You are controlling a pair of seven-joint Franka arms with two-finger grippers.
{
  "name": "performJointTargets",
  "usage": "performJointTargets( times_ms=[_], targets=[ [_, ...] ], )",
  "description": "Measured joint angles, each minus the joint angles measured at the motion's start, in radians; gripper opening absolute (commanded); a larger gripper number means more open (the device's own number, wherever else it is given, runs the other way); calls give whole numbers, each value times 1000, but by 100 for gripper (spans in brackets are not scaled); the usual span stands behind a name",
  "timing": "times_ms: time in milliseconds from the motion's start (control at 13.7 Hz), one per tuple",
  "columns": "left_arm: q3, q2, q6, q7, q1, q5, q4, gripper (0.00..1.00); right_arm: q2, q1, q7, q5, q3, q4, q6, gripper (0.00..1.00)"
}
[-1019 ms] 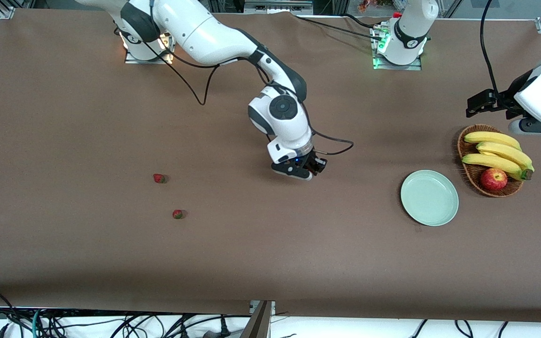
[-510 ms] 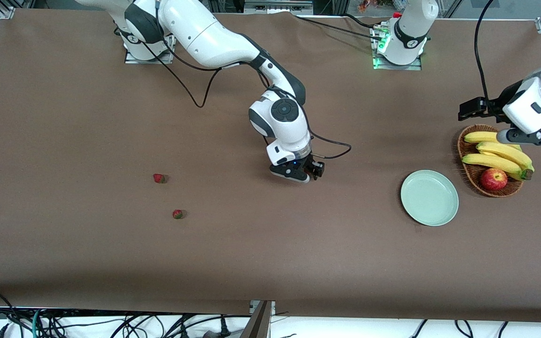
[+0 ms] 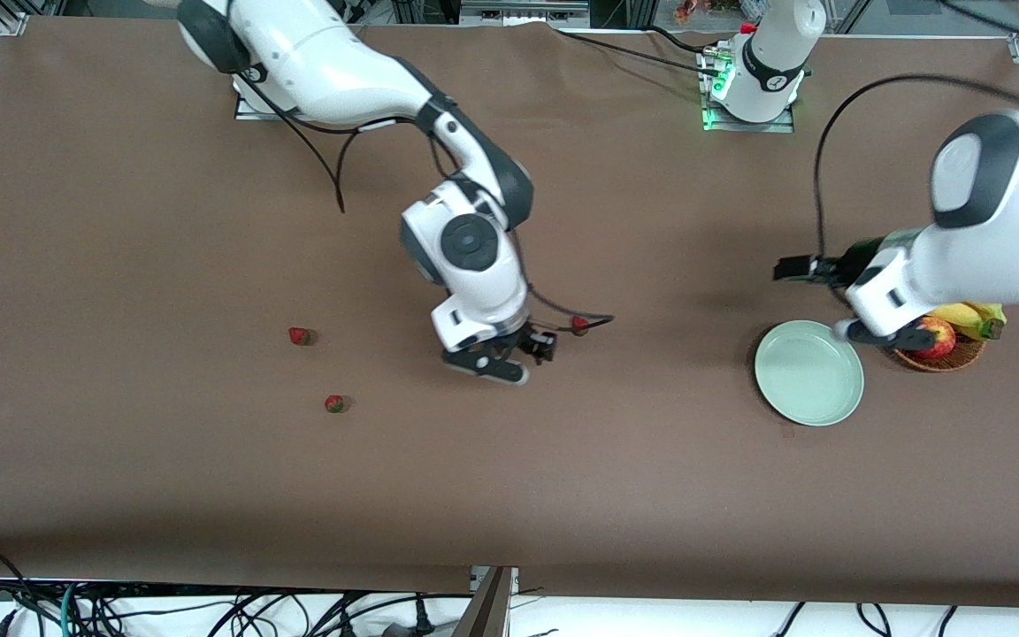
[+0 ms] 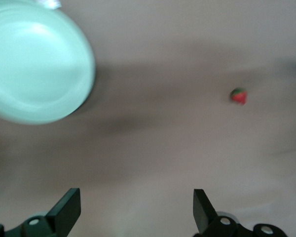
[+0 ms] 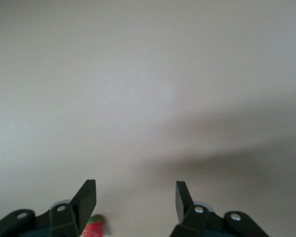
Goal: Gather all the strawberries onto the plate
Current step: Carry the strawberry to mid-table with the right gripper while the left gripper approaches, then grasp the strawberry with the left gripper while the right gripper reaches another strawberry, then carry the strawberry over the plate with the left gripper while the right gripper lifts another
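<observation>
Brown table [image 3: 120, 221]: small red strawberry [image 3: 579, 325] just beside spread right gripper [image 3: 509, 358] (empty), toward pale mint-green round plate [image 3: 808, 372]; left gripper [image 4: 138, 217] spread, over the plate's edge.

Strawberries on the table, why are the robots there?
Two robot arms are gathering strawberries onto the plate, which is bare. The right gripper is open over mid-table, holding nothing, with one strawberry lying beside it. Two more strawberries lie toward the right arm's end. The left gripper is open, holding nothing, over the table beside the plate.
</observation>
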Motion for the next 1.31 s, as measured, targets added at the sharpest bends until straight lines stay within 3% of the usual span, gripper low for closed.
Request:
performJointTargets(
  times_ms=[73, 218, 291, 582, 874, 946, 1019, 1092, 1165, 1238, 1310],
  targets=[
    [-8, 37, 62, 0, -25, -9, -3, 100, -24, -51, -79, 6, 14, 0, -50, 74],
    [-16, 99, 219, -10, -105, -11, -32, 100, -58, -145, -258, 13, 28, 0, -135, 93],
    [-18, 125, 301, -18, -145, -11, -56, 100, -64, -186, -344, 15, 30, -1, -154, 98],
    [-20, 220, 540, -184, -312, -9, -115, 100, -56, -312, -591, 14, 31, -53, -154, 99],
    [-16, 316, 699, -422, -440, 125, -120, 100, -45, -370, -662, 14, 31, -164, -69, 95],
    [-15, 333, 714, -453, -453, 134, -120, 86, -43, -371, -662, 14, 31, -203, -33, 94],
    [-15, 344, 725, -470, -463, 135, -120, 55, -39, -373, -662, 14, 31, -244, 11, 93],
    [-14, 348, 730, -478, -469, 135, -119, 42, -35, -375, -667, 13, 31, -289, 70, 91],
    [-14, 348, 730, -483, -471, 135, -118, 20, -30, -378, -681, 12, 31, -329, 124, 91],
    [-12, 348, 730, -484, -471, 135, -115, 4, -29, -380, -702, 11, 29, -354, 154, 90],
    [-10, 348, 731, -484, -471, 136, -113, 0, -29, -383, -723, 10, 25, -363, 167, 88]
  ],
)
